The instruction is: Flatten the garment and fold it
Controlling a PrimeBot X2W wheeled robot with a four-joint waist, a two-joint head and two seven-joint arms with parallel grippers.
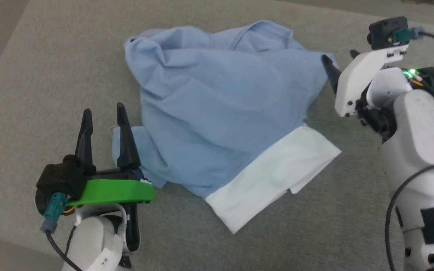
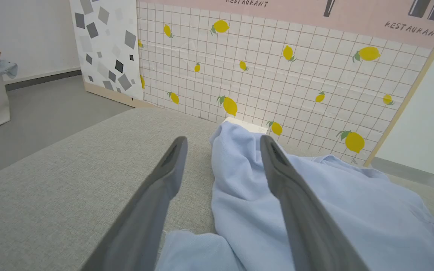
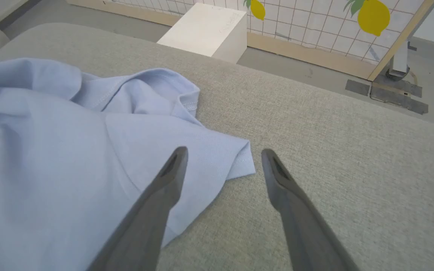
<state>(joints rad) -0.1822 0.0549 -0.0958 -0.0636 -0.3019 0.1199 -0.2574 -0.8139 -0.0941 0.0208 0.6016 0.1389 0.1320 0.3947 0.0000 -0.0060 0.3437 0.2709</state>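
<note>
Garment [image 1: 217, 109]: light blue, crumpled in loose folds, lying around the middle of the grey upholstered surface [image 1: 43, 75] and reaching toward its far edge.
Long axis: we read it as slanted, running from the surface's far-left corner toward its near-right side.
Pointing: a seamed opening at the garment's far end faces the far edge. A white band [image 1: 273, 177] closes the near-right end. We cannot tell whether the band is the garment's own or a separate cloth.
Sleeve [image 3: 236, 162]: in the right wrist view a hemmed corner lies flat and points toward the surface's right edge.
Left gripper [image 1: 104, 110]: fingers spread wide, holding nothing, at the garment's near-left side. In its wrist view [image 2: 222, 141] a ridge of blue cloth runs up between the two fingers and passes beneath one. We cannot tell whether they touch.
Right gripper [image 1: 338, 55]: fingers spread wide, empty, at the garment's right side. In its wrist view [image 3: 222, 150] one finger hangs over the sleeve and the other over bare surface, with the hemmed corner between them.
Count: we count one garment, one white band, two grippers and two dark fingers on each.
Beyond the far edge: one white box [image 3: 205, 28] on the floor, in front of a tiled panel printed with lemons [image 2: 277, 75].
</note>
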